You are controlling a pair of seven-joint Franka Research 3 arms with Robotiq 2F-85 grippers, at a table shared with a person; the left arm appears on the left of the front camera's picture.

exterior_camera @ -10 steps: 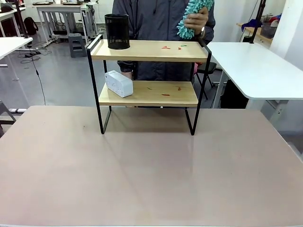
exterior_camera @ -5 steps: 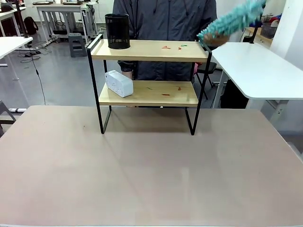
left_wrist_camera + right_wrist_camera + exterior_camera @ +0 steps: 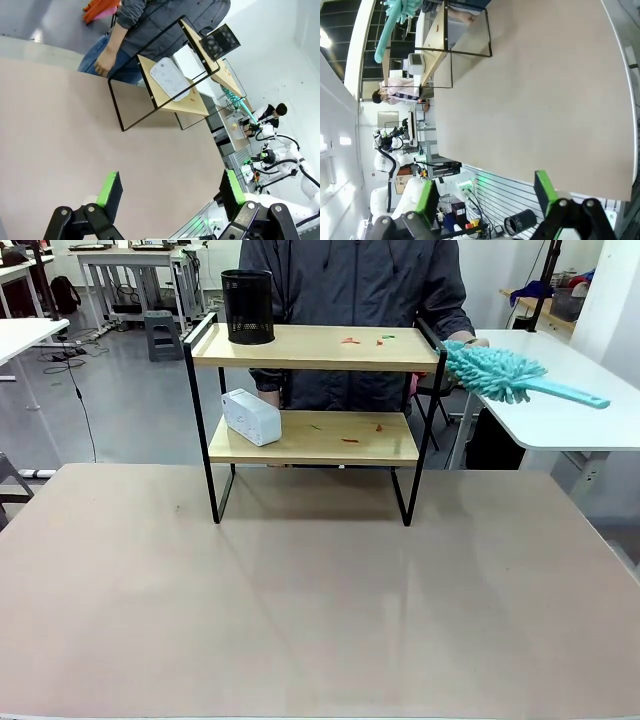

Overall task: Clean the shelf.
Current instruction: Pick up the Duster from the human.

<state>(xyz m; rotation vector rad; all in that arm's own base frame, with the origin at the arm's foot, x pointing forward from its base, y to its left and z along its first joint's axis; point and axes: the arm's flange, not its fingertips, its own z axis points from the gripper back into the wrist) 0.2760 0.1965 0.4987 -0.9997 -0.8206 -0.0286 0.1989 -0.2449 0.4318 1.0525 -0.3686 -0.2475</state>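
Note:
The shelf (image 3: 300,350) stands at the table's far side, a two-tier wooden rack in a black frame, also in the left wrist view (image 3: 193,103) and the right wrist view (image 3: 434,60). Small red and green scraps (image 3: 362,340) lie on both boards. A person behind it holds a teal duster (image 3: 495,372) level, just right of the top board. My left gripper (image 3: 170,192) is open over the table, well short of the shelf. My right gripper (image 3: 486,195) is open too, with nothing between its fingers.
A black mesh cup (image 3: 247,306) stands on the top board's left end. A white box (image 3: 250,416) lies on the lower board's left end. The tan table (image 3: 320,590) stretches bare in front of the shelf. A white table (image 3: 540,380) stands at the back right.
The person swung the duster from upright above the top board's right end down and rightward; it now lies level beside the shelf. Neither gripper has changed.

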